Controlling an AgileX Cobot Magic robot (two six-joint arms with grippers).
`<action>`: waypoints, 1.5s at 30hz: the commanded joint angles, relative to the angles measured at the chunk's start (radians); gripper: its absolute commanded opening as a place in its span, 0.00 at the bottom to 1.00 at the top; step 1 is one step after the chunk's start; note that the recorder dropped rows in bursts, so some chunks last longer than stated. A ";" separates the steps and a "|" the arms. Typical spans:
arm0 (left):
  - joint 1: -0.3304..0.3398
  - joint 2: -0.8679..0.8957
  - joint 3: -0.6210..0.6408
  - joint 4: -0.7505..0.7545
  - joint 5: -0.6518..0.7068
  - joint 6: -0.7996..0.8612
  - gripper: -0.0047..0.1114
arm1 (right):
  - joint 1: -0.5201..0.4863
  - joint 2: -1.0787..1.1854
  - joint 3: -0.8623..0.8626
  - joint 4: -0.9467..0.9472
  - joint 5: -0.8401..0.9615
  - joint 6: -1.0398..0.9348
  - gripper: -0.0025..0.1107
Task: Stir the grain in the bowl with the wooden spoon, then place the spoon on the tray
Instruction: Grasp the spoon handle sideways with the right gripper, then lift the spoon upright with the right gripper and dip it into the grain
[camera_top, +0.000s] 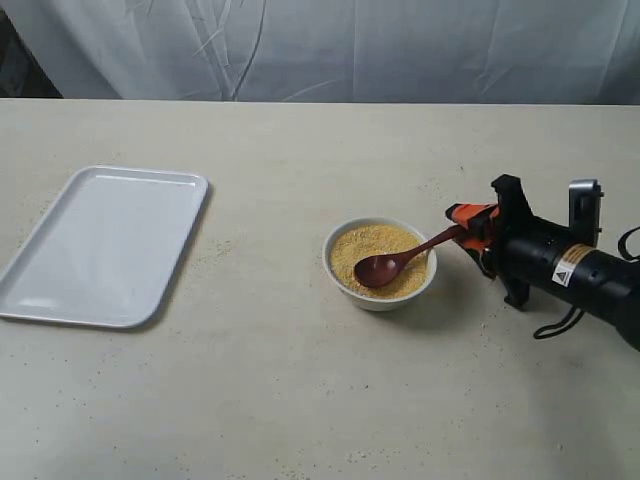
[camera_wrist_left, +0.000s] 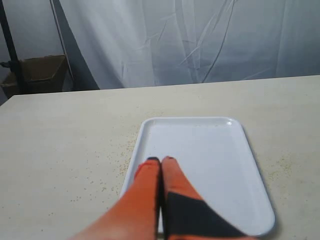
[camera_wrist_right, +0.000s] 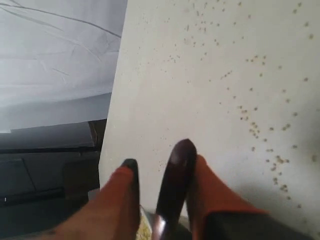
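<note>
ROOM VIEW: The right pincer (camera_top: 468, 226) reaches in low over the table (camera_top: 300, 400), its orange fingers astride the tip of the wooden spoon (camera_top: 380, 269). The handle leans on the rim of the bowl (camera_top: 380, 300) on the side nearest the pincer, and the dark oval head rests on the grain (camera_top: 365, 243) near the middle of the bowl. The bowl is filled almost to its rim with the yellow meal. The tray (camera_top: 100, 245), well beyond the bowl from this pincer, holds nothing. LEFT WRIST: The left pincer (camera_wrist_left: 161, 160) hangs with its fingers pressed together and nothing between them. The white tray lies under and ahead of its tips, its floor bare, with stray grains dotting the table alongside. RIGHT WRIST: The spoon handle stands between the right pincer's fingers (camera_wrist_right: 210, 195), lying against one of them with a clear gap to the other. The jaws are parted and not clamped on the wood. The stirring looks not yet begun. To do it well, the pincer should close squarely on the handle before it moves. It should then keep the head low in the meal and sweep small circles inside the wall, so that nothing is pushed over the rim. A pinch this close to the handle's end may let the spoon swivel.
</note>
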 joint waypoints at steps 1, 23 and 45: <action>-0.004 -0.005 0.002 0.004 -0.009 -0.004 0.04 | 0.023 0.003 -0.004 0.027 0.010 -0.004 0.07; -0.004 -0.005 0.002 0.004 -0.009 -0.004 0.04 | 0.056 -0.248 -0.005 0.136 -0.058 -0.330 0.02; -0.004 -0.005 0.002 0.004 -0.007 -0.004 0.04 | 0.238 -0.291 -0.064 0.205 0.082 -1.079 0.02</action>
